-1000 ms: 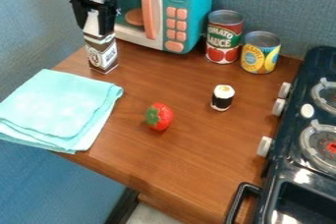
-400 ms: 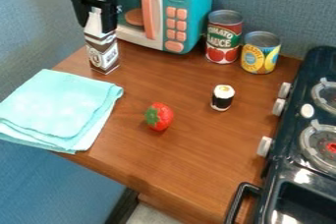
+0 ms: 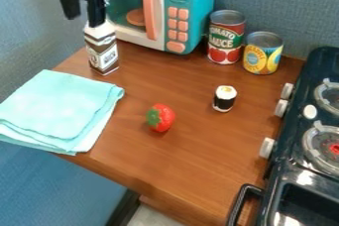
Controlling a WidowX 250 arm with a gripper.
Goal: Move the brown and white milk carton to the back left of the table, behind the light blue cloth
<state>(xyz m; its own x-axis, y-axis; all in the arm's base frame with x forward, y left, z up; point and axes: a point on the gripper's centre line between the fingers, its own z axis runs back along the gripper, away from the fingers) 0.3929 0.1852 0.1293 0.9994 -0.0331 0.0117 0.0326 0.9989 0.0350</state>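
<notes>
At the upper left, the black gripper (image 3: 83,16) hangs open over a brown and white carton (image 3: 102,51), its two fingers spread apart. One finger stands just in front of or beside the carton's white top; whether they touch I cannot tell. The carton is upright at the table's left back edge, beside the toy microwave (image 3: 159,12). A folded turquoise cloth (image 3: 56,106) lies in front of the carton. A red toy strawberry (image 3: 161,117) rests mid-table, with a small sushi roll (image 3: 224,98) to its right.
A tomato sauce can (image 3: 226,37) and a yellow and blue can (image 3: 263,53) stand at the back, right of the microwave. The dark toy stove (image 3: 311,145) lines the right side, its black handle (image 3: 244,202) jutting out at the front. The wooden table (image 3: 192,165) ends along the front left.
The gripper has risen and shifted left, leaving the carton's top between its fingers before and now lower than them. The carton stays standing in nearly the same spot.
</notes>
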